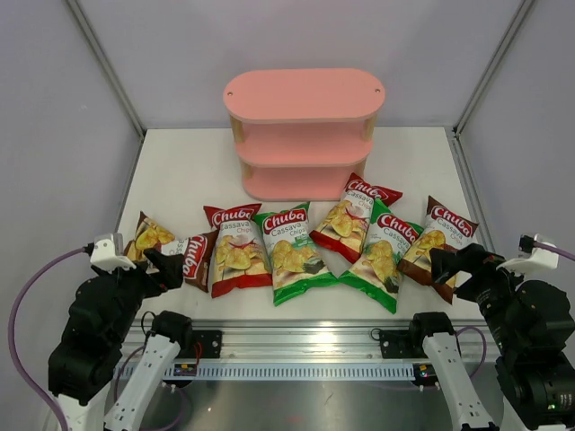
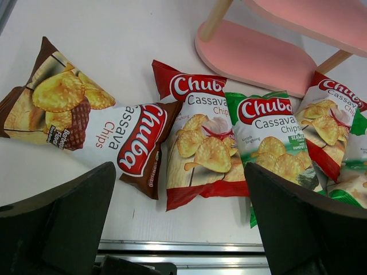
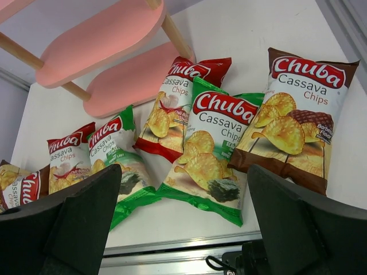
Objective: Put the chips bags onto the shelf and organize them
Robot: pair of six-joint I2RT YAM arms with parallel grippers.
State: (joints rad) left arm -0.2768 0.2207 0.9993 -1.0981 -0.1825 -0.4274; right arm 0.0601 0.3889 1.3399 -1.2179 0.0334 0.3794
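the pink shelf [image 1: 304,94] stands at the far side of the white worktop [image 1: 180,171], about in the middle, with three oval boards on light wooden posts. all six chips bags lie flat on the worktop in front of it, in an uneven row from left to right.

the left brown bag [image 1: 151,238] lies sideways, and its end touches the left red bag [image 1: 238,253]. just beside that one is the left green bag [image 1: 292,253], and their edges touch. the right red bag [image 1: 352,215] lies nearer to the shelf, with its top corner just beside the lowest board. the right green bag [image 1: 384,253] lies partly over its lower edge. the right brown bag [image 1: 437,235] rests against the right green bag, at the end of the row.

the left claw [image 2: 179,223] is at the near left corner, high above the left brown bag. its fingers stand wide apart and pinch nothing. the right claw [image 3: 183,223] is at the near right corner, high above the worktop, also spread wide and pinching nothing. neither claw touches a bag.
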